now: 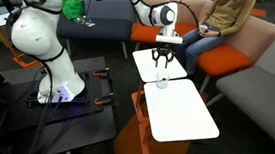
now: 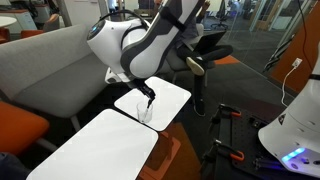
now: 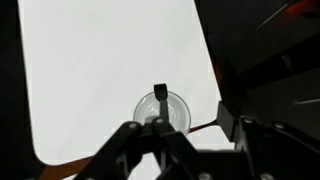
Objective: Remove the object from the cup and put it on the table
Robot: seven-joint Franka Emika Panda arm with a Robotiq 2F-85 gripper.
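Note:
The small clear glass cup (image 1: 162,84) stands on the white table (image 1: 184,116), close to the seam between its two panels; it also shows in an exterior view (image 2: 145,113). My gripper (image 1: 163,61) hangs open just above the cup, fingers pointing down, as also seen in an exterior view (image 2: 148,99). In the wrist view the cup (image 3: 160,110) lies below, near the panel's edge, and the gripper (image 3: 193,103) is spread. A dark narrow upright shape overlaps the cup there; I cannot tell whether it is the object or a finger.
Orange-and-grey sofa seats (image 1: 242,58) ring the table, and a person (image 1: 226,17) sits at the back. A white robot base (image 1: 64,88) stands on a black raised platform (image 1: 76,92) beside the table. The orange table base (image 1: 151,149) shows below.

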